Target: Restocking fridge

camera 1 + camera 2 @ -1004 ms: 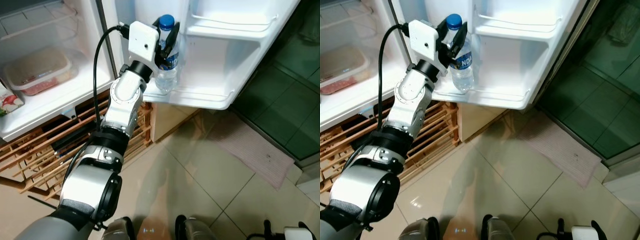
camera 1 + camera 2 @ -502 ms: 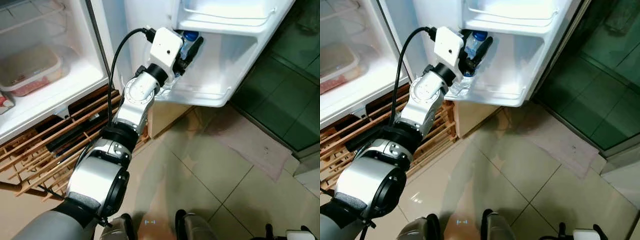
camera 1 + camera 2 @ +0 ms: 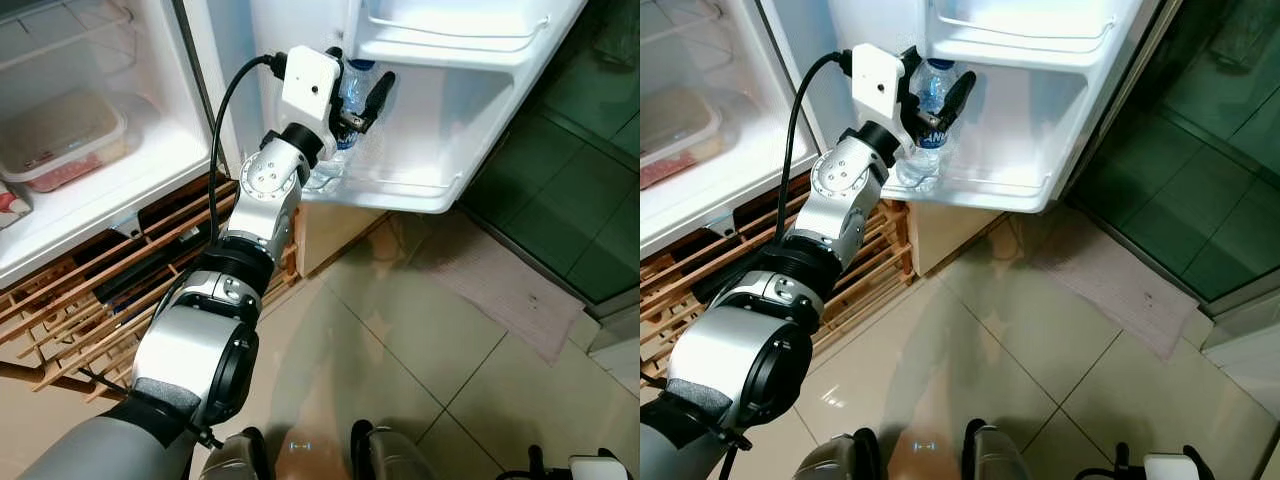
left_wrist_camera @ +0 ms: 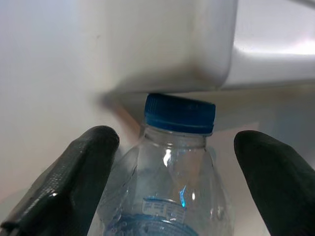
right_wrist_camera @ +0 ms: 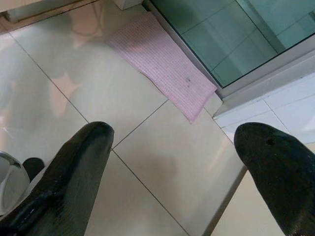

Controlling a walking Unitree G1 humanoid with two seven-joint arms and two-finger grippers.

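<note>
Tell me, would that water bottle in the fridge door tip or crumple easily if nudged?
Probably tippy: the water bottle is tall and narrow, standing upright on the door shelf, though the shelf's front rail should catch it. Its clear thin plastic looks dented near the neck, so it may crumple if squeezed. The left tool stands open around it.

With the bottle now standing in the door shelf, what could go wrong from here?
The left gripper is open with its fingers on either side of the water bottle, so a sideways retreat might tip it. The blue cap sits just under the upper door shelf; lifting could knock it.
</note>
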